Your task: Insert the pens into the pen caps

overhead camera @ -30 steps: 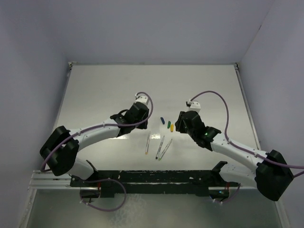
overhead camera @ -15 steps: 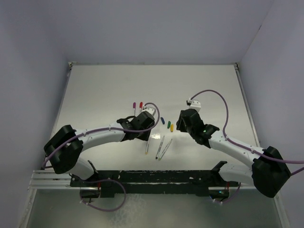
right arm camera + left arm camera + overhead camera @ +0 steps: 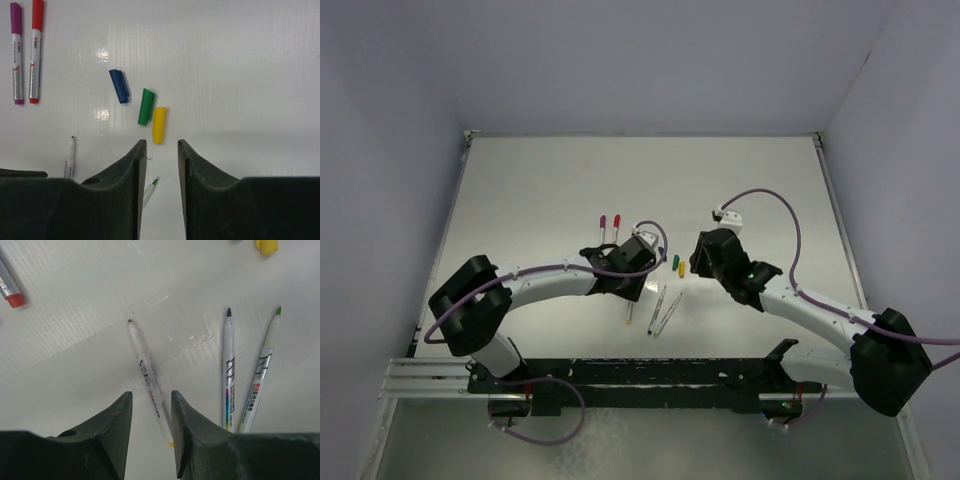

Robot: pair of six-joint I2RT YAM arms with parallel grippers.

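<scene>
Left tool [image 3: 151, 396] is hanging low over the white counter [image 3: 740, 190], fingers standing partly apart. A yellow-ended pen [image 3: 145, 369] is lying flat on the counter and running into the gap between them, brownish tip pointing away from the wrist. The gap is showing wider than the barrel, with the barrel sitting nearer one finger. No clamping is showing, so this tool is gripping nothing.

Just beside that pen, two more uncapped pens are lying close together. The dark-tipped pen [image 3: 228, 365] and the green-tipped pen [image 3: 265, 360] are converging at their rear ends, tips fanning outward.

Right tool [image 3: 161, 149] is hovering with its fingers also partly apart and nothing sitting between them. The yellow cap [image 3: 159, 125] is lying just ahead of that gap. The green cap [image 3: 146, 106] is lying close beside the yellow cap, not quite touching it. The blue cap [image 3: 119, 86] is lying near them, apart from the green one and tilted the other way.

Farther off, the purple-capped pen [image 3: 16, 50] and the red-capped pen [image 3: 35, 50] are lying side by side, parallel, caps already on. From overhead they are showing beyond the left arm, well apart from the three loose caps.

All three loose caps are sitting between the two tools in the overhead view.
</scene>
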